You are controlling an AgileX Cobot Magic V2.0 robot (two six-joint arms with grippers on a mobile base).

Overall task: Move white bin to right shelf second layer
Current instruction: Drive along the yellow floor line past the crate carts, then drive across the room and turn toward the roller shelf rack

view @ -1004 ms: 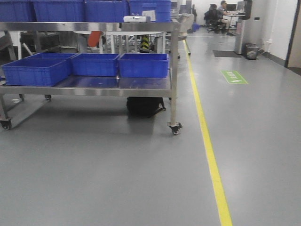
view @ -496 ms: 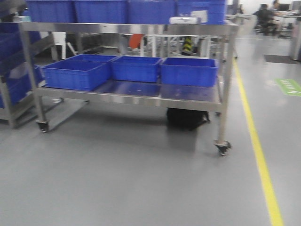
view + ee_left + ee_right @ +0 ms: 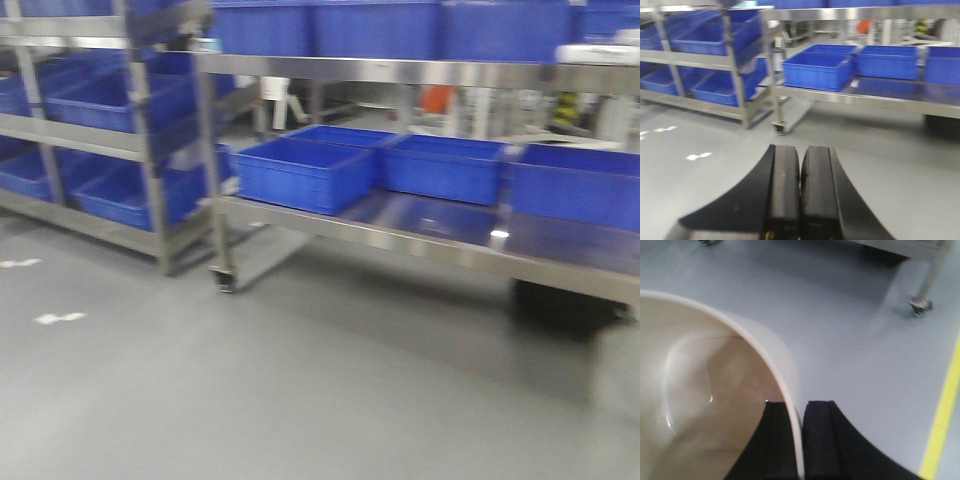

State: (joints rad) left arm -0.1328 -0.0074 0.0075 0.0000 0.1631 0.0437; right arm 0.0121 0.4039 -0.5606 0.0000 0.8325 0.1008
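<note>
Cream-white plastic sits closest: the white bin (image 3: 700, 390) hangs from the right gripper (image 3: 800, 425), whose two black fingers (image 3: 780, 440) pinch its rounded rim, one inside the wall and one outside. The bin is held up over bare grey floor (image 3: 840, 315), with a yellow line (image 3: 942, 425) running along one edge of it. The left gripper (image 3: 800, 162) has its black fingers pressed flat together with nothing between them.

Across the floor from both arms stands a steel trolley (image 3: 420, 245) on a caster (image 3: 222, 280). Blue crates (image 3: 305, 175) sit in a row on its shiny lower shelf, and more line the top one. Just left of it is a steel rack (image 3: 150, 170), its levels loaded with the same kind of crate. Two small white marks (image 3: 60, 318) show on the floor in front of the rack. From here everything that far off is smeared, but I can still make out the rack's rails.
</note>
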